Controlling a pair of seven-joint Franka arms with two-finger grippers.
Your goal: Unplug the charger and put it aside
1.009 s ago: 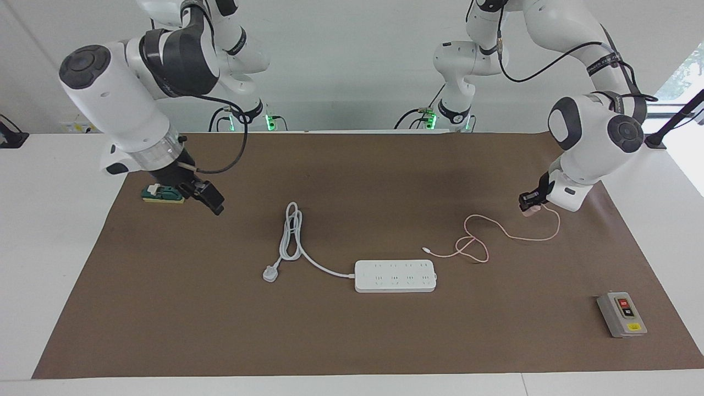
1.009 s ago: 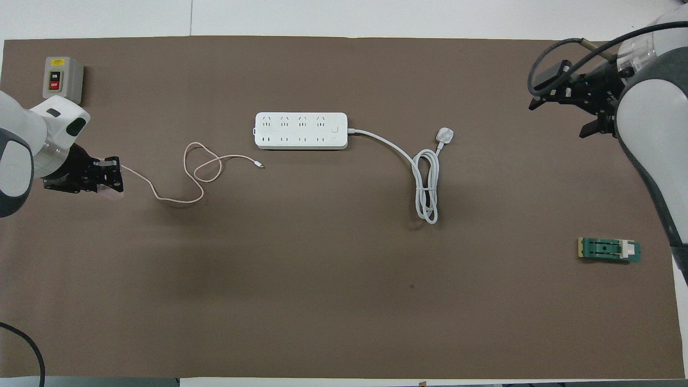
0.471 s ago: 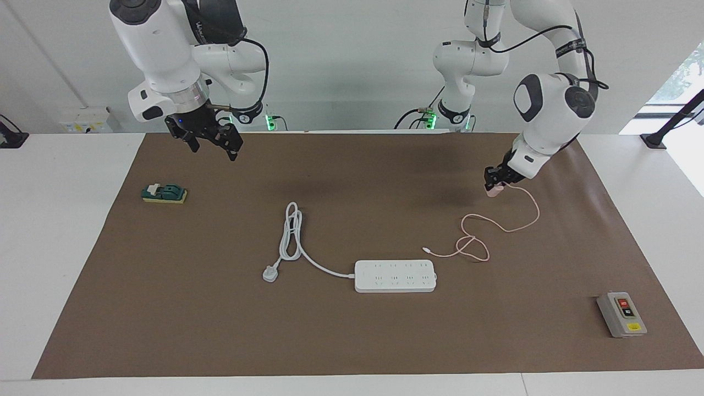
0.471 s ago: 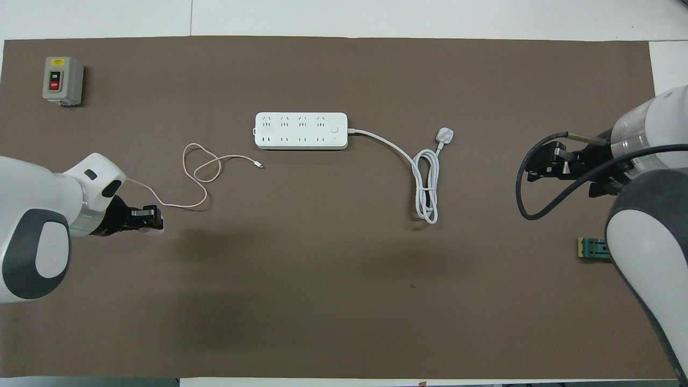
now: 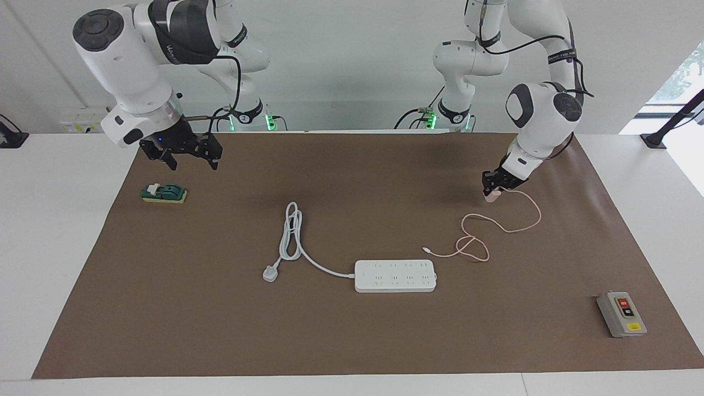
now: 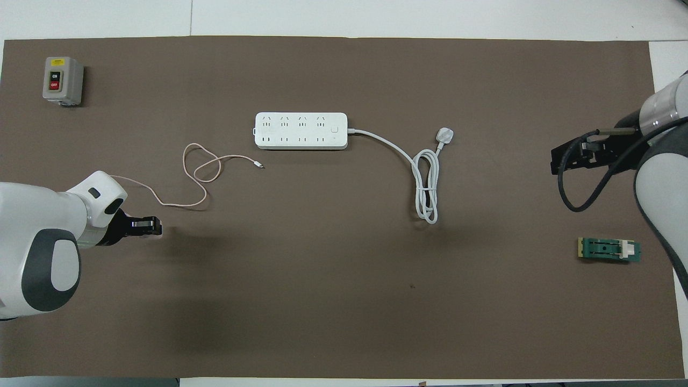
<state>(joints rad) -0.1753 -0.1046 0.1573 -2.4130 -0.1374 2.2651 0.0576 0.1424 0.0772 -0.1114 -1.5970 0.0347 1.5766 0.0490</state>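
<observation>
The charger [image 5: 494, 196] is a small pale pink cube, and my left gripper [image 5: 491, 190] is shut on it, low over the brown mat [image 5: 352, 330] at the left arm's end. In the overhead view the left gripper [image 6: 148, 227] covers the cube. Its thin pink cable [image 5: 511, 228] trails across the mat to a loose loop [image 6: 201, 166] that lies beside the white power strip [image 5: 395, 275]. No plug sits in the strip's sockets. My right gripper [image 5: 188, 157] hangs open over the mat at the right arm's end, holding nothing.
The power strip's thick white cord [image 5: 291, 231] lies coiled on the mat with its plug [image 5: 269, 273] loose. A green block [image 5: 164, 193] lies below the right gripper. A grey switch box [image 5: 621, 314] stands at the mat's corner farthest from the robots, at the left arm's end.
My left gripper has carried the charger toward the robots and the table's middle, dragging the cable's near end along. The right arm swung about above the green block.
</observation>
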